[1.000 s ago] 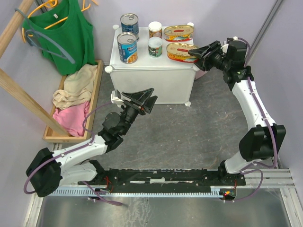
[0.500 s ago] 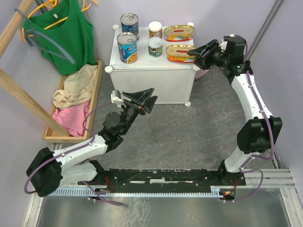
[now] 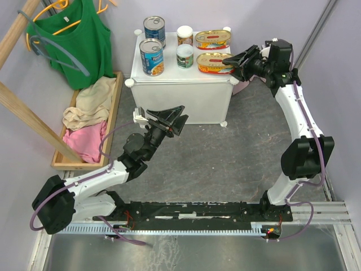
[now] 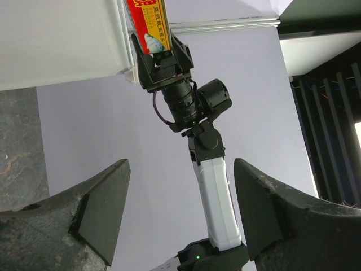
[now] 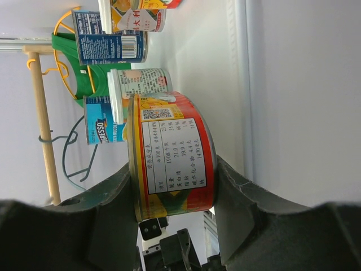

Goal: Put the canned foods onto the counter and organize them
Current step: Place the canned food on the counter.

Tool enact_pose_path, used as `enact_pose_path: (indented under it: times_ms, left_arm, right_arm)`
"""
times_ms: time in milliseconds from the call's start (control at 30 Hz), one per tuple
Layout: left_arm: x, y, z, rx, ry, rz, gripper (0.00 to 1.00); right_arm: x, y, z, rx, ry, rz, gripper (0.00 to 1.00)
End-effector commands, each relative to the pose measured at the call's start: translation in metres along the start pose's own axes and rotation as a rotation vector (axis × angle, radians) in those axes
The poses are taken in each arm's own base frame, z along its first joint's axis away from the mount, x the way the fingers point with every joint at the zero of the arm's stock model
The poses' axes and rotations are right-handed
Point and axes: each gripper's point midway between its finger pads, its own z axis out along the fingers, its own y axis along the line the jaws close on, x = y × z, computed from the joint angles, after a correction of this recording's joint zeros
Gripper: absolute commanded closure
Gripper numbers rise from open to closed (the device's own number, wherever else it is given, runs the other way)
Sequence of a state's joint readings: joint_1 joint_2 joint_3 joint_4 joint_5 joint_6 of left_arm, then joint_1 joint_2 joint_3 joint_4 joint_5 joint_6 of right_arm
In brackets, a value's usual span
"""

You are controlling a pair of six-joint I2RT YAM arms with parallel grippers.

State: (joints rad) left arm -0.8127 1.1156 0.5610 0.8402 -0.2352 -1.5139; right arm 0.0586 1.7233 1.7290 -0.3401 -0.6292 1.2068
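While the right pincer (image 3: 228, 61) grips the near tin (image 3: 211, 62), one finger pressed to each side of it, that oval red-labelled tin lies at the front right of the worktop (image 3: 169, 76). Whether its base bears on the surface or hangs just clear cannot be told. From the right wrist the tin fills the gap between the fingers, its printed label facing the camera.

Just behind it, apart from it, lies the far tin (image 3: 212, 39), its gold lid up. To the left of the tins stand the two white-topped cans in a line front to back: the front small can (image 3: 184, 55) and the rear small can (image 3: 184, 35). Further left, the front tall can (image 3: 151, 56) and the rear tall can (image 3: 154, 28) stand upright in the same way, silver tops up and blue labels showing. All six cans are on the worktop, in three columns of two.

The left pincer (image 3: 183, 112) hangs over the grey floor (image 3: 225, 158) in front of the worktop, well apart from every can. Its jaws stand wide apart with nothing between them. From the left wrist, the right arm and the gripped tin show through that gap.

At the left, a wooden tray (image 3: 115, 113) holds folded clothes (image 3: 87, 104), and a green top (image 3: 79, 39) hangs above it.
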Motion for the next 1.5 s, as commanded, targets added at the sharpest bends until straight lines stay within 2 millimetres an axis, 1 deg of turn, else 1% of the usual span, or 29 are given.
enact_pose_path:
  times_ms: [0,100,267,367,633,733,933,1100,1200,1467]
  left_arm:
    - [-0.001,-0.015,0.003,0.051,-0.001,0.013,0.20]
    - [-0.002,-0.017,0.003,0.055,-0.002,0.013,0.20]
    - [-0.003,-0.019,0.003,0.058,-0.004,0.012,0.20]
    - [-0.004,-0.020,0.003,0.059,-0.005,0.014,0.20]
    - [-0.005,-0.020,0.002,0.060,-0.006,0.012,0.20]
    - [-0.006,-0.020,0.002,0.061,-0.009,0.011,0.20]
    - [-0.006,-0.020,0.001,0.062,-0.006,0.007,0.20]
    - [-0.005,-0.020,0.000,0.061,-0.004,0.006,0.20]
    - [-0.006,-0.020,-0.001,0.061,-0.005,0.007,0.20]
    - [-0.006,-0.022,-0.002,0.065,-0.004,0.008,0.20]
  right_arm:
    - [-0.009,0.038,-0.012,-0.095,-0.026,-0.080,0.76]
    - [-0.012,0.040,-0.011,-0.092,-0.031,-0.087,0.72]
    - [-0.017,0.043,-0.010,-0.081,-0.034,-0.093,0.69]
    - [-0.018,0.042,-0.008,-0.069,-0.026,-0.102,0.63]
    - [-0.020,0.030,-0.004,-0.023,-0.022,-0.118,0.44]
    - [-0.021,0.027,-0.004,-0.004,-0.016,-0.125,0.41]
    - [-0.023,0.018,-0.003,0.046,-0.019,-0.147,0.30]
    - [-0.025,0.010,0.000,0.075,-0.015,-0.159,0.25]
    - [-0.027,0.005,-0.001,0.106,-0.023,-0.175,0.25]
    - [-0.031,-0.001,-0.007,0.166,-0.033,-0.229,0.25]
